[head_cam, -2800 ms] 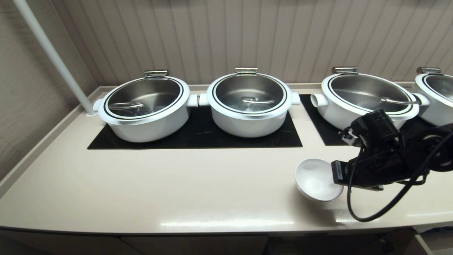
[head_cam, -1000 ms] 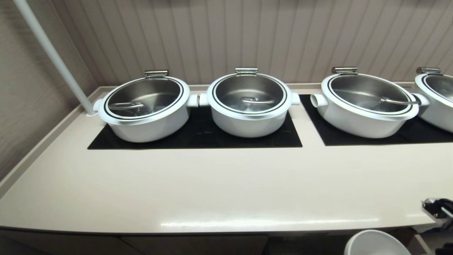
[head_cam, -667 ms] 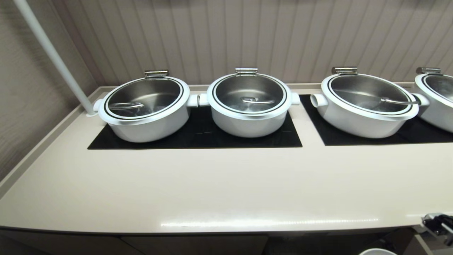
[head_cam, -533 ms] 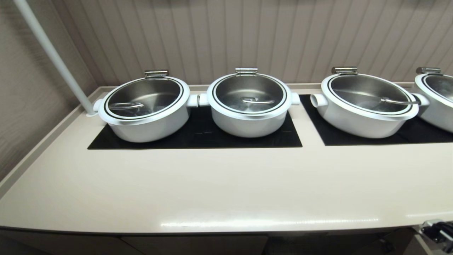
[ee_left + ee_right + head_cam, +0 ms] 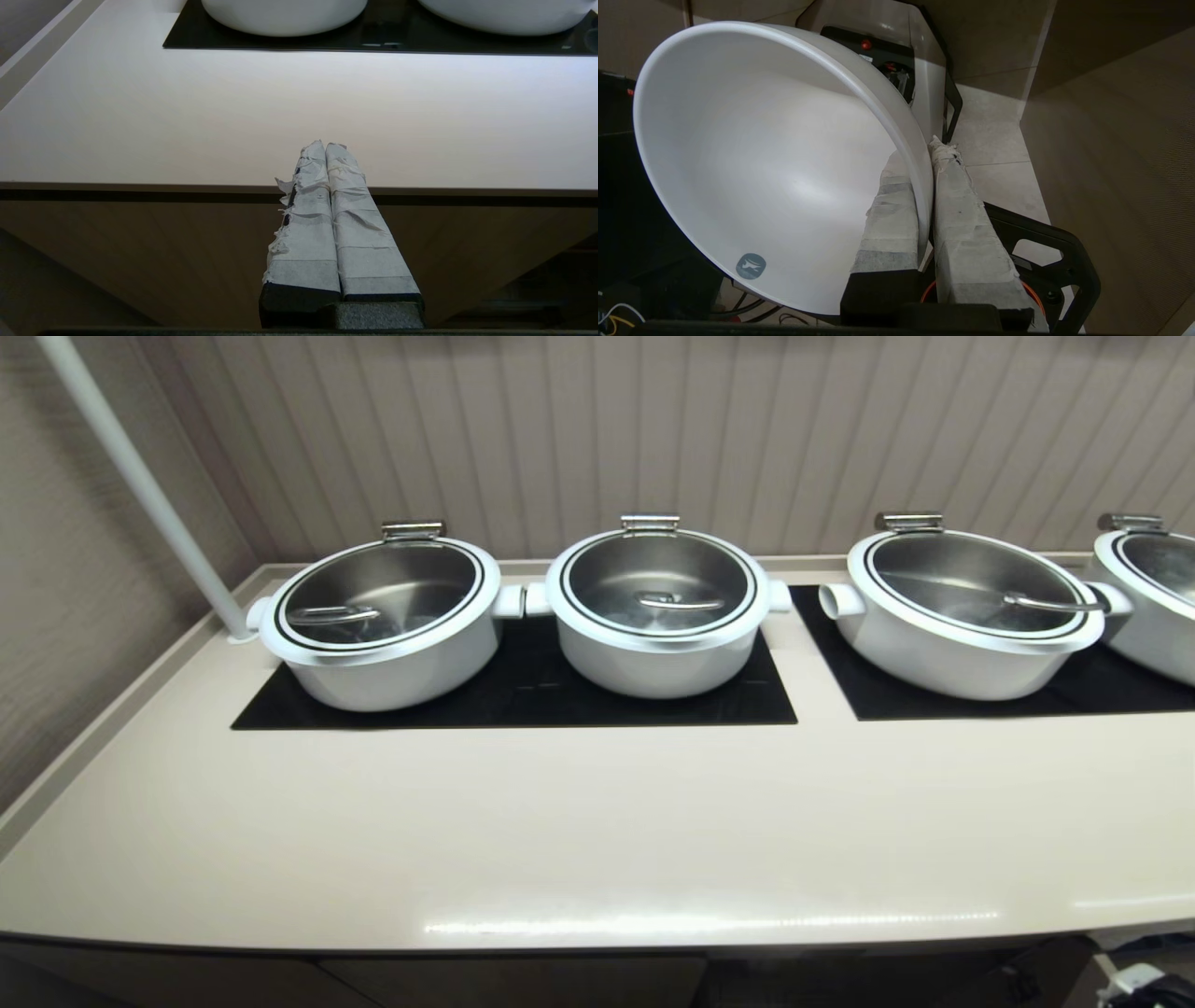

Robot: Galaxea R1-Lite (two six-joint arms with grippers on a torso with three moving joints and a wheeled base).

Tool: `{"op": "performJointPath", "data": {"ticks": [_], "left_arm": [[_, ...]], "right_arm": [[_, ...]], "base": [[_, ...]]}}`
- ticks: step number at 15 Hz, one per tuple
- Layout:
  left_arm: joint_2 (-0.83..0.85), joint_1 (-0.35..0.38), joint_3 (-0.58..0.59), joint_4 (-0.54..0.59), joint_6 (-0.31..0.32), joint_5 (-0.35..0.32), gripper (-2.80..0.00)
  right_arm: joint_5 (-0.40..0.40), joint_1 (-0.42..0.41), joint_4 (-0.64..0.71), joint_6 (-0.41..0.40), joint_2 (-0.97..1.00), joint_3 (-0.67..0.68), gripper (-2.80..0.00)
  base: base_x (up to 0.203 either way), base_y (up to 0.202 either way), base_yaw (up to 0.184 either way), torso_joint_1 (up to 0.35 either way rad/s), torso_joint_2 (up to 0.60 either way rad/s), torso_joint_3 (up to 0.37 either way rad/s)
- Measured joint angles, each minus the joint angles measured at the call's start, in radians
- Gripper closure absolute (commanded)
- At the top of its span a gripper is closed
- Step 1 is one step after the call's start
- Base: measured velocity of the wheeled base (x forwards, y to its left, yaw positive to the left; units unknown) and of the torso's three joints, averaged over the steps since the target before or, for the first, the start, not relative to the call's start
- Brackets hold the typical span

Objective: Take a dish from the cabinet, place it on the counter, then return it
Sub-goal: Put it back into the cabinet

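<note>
The right end effector [image 5: 927,154], its tape-wrapped fingers [image 5: 966,224] clamped on the rim, holds the smooth, round white dish [image 5: 775,158], a small grey-blue sticker [image 5: 751,266] inside it; the left end effector [image 5: 325,145] is pressed together before the glossy cream worktop [image 5: 187,121].

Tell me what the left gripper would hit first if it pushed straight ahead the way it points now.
Probably nothing at once: the shut left gripper points over the front edge of the counter, so it would likely skim above the bare top. Further on stand the white pots on a black panel; depth is unclear.
</note>
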Motion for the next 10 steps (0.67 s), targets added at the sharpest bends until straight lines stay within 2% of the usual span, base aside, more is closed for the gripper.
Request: {"op": "performJointPath", "data": {"ticks": [10], "left_arm": [[0.000,0.000,0.000,0.000,0.000,0.000,0.00]], "right_arm": [[0.018,-0.003,-0.049,0.004,-0.002,0.029,0.00]], "base": [[0.000,0.000,0.000,0.000,0.00,0.000]]}}
